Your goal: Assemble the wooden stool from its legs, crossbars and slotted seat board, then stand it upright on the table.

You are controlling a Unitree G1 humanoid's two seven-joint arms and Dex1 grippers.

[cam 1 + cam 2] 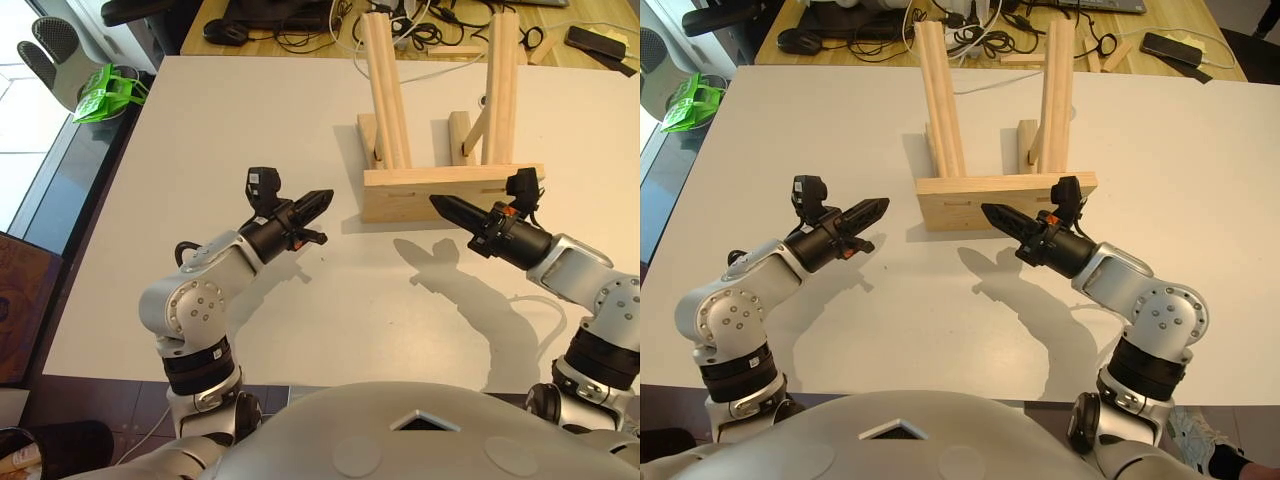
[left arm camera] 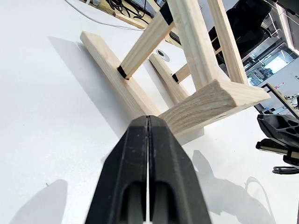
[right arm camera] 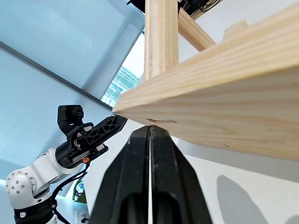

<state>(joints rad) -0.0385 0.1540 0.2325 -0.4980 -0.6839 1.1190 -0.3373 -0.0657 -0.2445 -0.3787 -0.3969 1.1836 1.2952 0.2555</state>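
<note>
1. My left gripper (image 1: 324, 197) is clenched on nothing, its two fingers pressed flat together, and it hovers well above the white table (image 1: 200, 120).
2. My right gripper (image 1: 437, 203) is pinched closed in the same way and holds nothing. Its tip points back toward the left gripper, with an open stretch of table between the two.
3. The stool (image 1: 440, 150) is assembled and lies on its side just ahead of both grippers, resting on the table.
4. Its slotted seat board (image 1: 450, 190) stands on one long edge, and its flat face is turned toward the fingertips. The right gripper's tip sits close in front of that face, high and near the middle. I can't tell whether they touch.
5. The left gripper is off the board's left end and apart from it.
6. The legs (image 1: 385, 90) run away from the grippers, beyond the board. In the left wrist view a crossbar (image 2: 142, 46) joins a leg lying on the table to one above it.
</note>
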